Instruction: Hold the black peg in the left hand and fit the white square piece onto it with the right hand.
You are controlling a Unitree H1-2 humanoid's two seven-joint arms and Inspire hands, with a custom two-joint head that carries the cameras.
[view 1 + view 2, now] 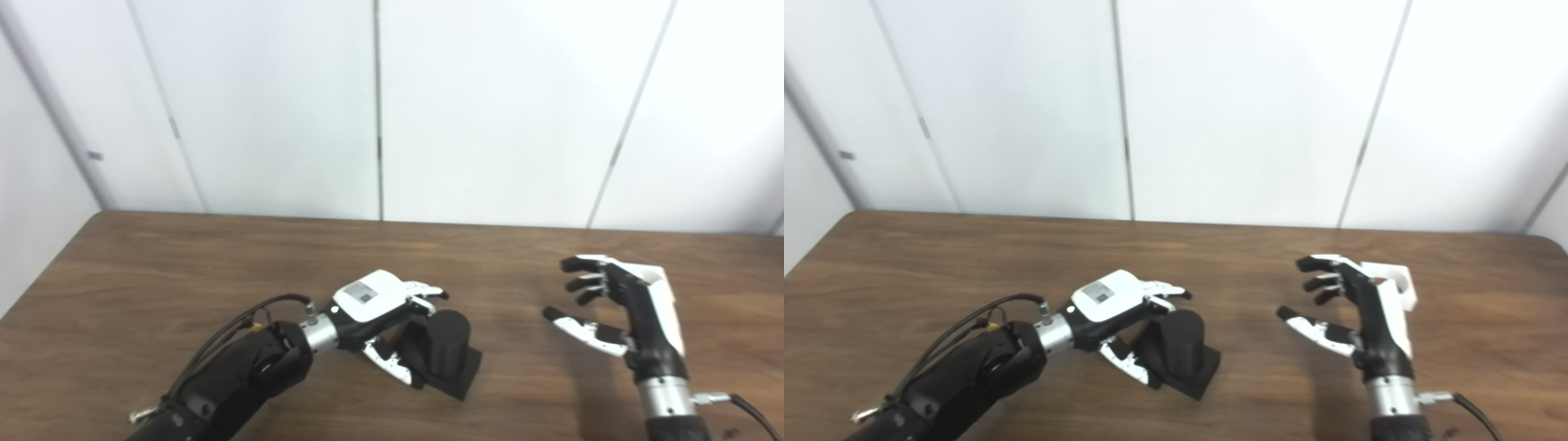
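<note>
- The black peg [449,343], a cylinder on a square base, was seen standing on the wooden surface [153,282], near the centre.
- The left hand [380,306] was curved around it, fingers [429,291] beside it; a firm grip could not be confirmed.
- The white square piece [1393,285] was seen lying behind the right hand [1366,312], whose fingers were spread wide and empty.

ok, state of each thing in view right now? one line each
black peg: upright on its square base on the table, left hand around it, not lifted.
left hand: fingers curled about the peg; firm grip cannot be told.
right hand: open, empty, fingers spread.
white square piece: on the table beyond the right hand, partly hidden by it, not held.
table: wooden, bears both parts.
</note>
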